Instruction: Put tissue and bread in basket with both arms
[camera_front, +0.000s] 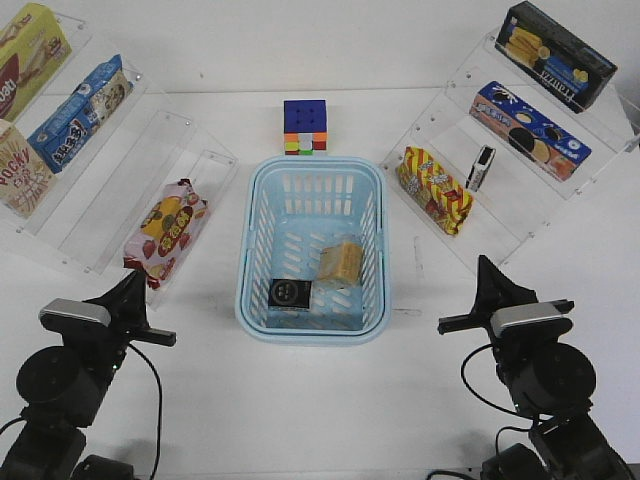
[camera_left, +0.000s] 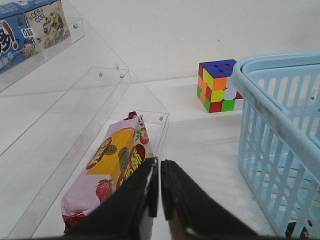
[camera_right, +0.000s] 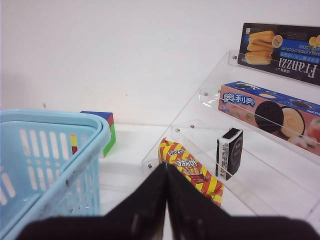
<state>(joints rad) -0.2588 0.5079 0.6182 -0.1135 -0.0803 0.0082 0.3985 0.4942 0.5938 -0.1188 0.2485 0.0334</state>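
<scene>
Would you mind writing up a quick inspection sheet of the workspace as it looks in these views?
Surface: white table, no spills seen.
Job's things: tissue and bread both lie inside the basket, side by side.
Clutter: puzzle cube behind the basket; strawberry snack bag on the left acrylic rack; striped snack bag and a small black packet on the right acrylic rack; boxed snacks on the upper tiers.
Grippers: left gripper and right gripper shut, holding nothing, beside the basket.
Cables: black cable loops near each arm base.
Surroundings: plain white wall.
</scene>
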